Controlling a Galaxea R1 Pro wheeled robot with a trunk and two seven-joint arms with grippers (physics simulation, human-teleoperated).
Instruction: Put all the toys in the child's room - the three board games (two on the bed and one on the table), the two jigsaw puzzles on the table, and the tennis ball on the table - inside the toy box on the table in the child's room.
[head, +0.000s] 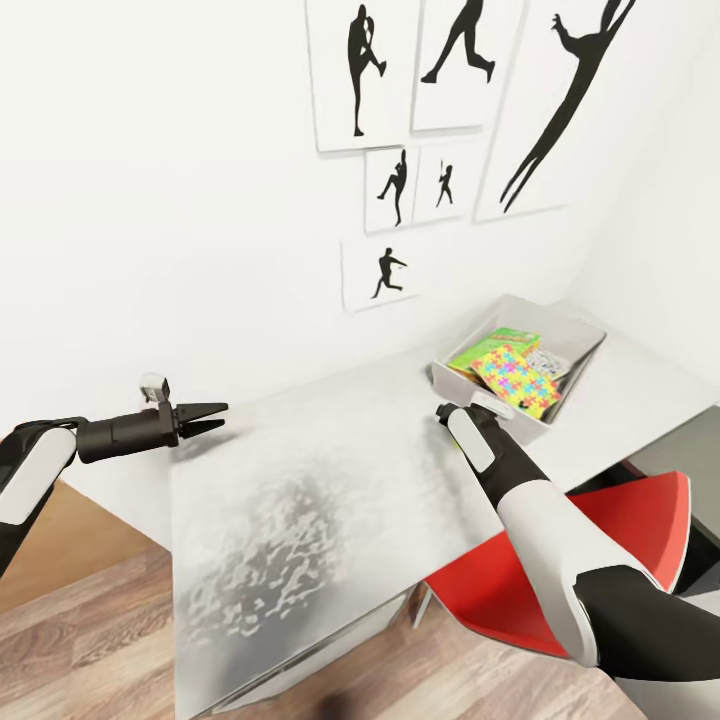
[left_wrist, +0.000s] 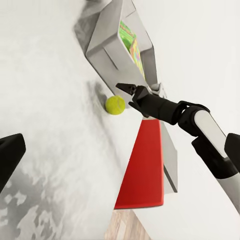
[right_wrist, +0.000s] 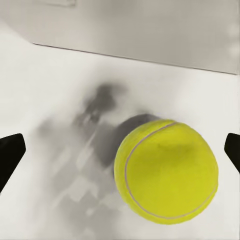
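Note:
The tennis ball (right_wrist: 167, 170) lies on the light grey table (head: 320, 480), just in front of the toy box (head: 570, 335). My right gripper (left_wrist: 126, 95) hovers right above the ball, open, with its fingertips (right_wrist: 10, 155) wide on either side and not touching it. From the left wrist view the ball (left_wrist: 115, 105) rests beside the toy box wall (left_wrist: 102, 50). Inside the box lie a green board game (head: 485, 350) and a multicoloured jigsaw puzzle (head: 515, 380). My left gripper (head: 205, 416) is open and empty over the table's left edge.
A red chair (head: 600, 540) is tucked under the table below my right arm. Black baseball-player pictures (head: 400, 185) hang on the white wall behind. Wood-plank floor (head: 80, 640) lies at the near left. The bed is out of view.

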